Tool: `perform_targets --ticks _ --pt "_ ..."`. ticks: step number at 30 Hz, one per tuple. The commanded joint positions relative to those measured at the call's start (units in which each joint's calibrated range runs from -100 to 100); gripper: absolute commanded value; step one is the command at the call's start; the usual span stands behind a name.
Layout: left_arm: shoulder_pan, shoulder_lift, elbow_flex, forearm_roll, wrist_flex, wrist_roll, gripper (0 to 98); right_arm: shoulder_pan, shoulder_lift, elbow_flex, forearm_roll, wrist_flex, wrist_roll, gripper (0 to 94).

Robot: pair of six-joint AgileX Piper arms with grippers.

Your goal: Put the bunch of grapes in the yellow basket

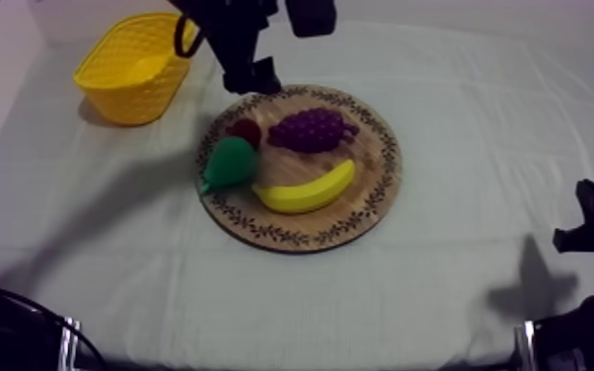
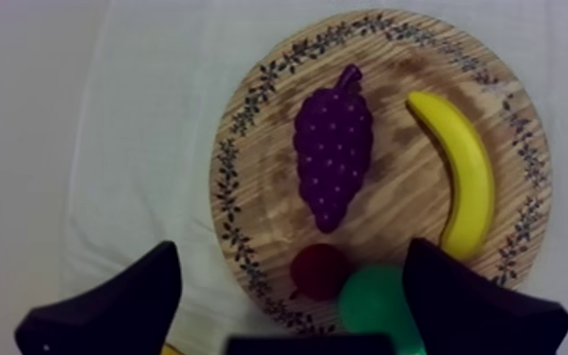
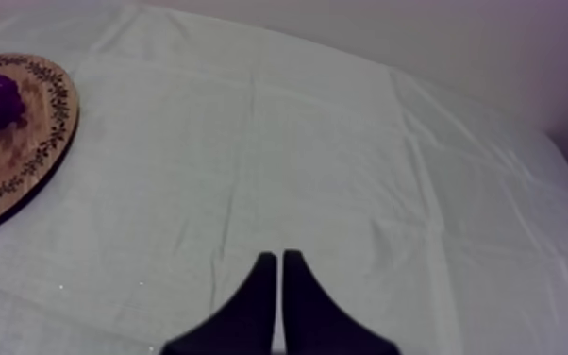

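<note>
one round wooden board (image 1: 372, 170), one yellow basket (image 1: 128, 99), one bunch of grapes (image 1: 311, 129), one banana (image 1: 306, 190), one pear (image 1: 229, 164), one small red fruit (image 1: 245, 129).

Light: dim, even, cool-toned over the cloth (image 1: 439, 128). Shadows: one broad, soft-edged, left of the wooden board (image 1: 375, 197); one smaller, darker, at lower right.

top view slanting down, left wrist close above wooden board (image 2: 396, 189), right wrist low, catching its edge
</note>
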Motion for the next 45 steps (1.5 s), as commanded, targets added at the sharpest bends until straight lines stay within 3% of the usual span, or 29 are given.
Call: perform_targets --ticks 1,22,45 --pt "0.29 0.57 0.36 0.06 -0.62 0.05 87.4 0.02 -0.02 0.04 0.00 0.00 0.08 0.2" --pt "2.19 13.94 -3.58 0.39 -3.82 1.36 92.3 0.02 -0.02 0.04 0.00 0.00 0.08 0.2" --pt "1.49 26.03 -12.51 2.47 -3.49 -0.31 92.7 0.02 -0.02 0.04 0.00 0.00 0.08 0.2"
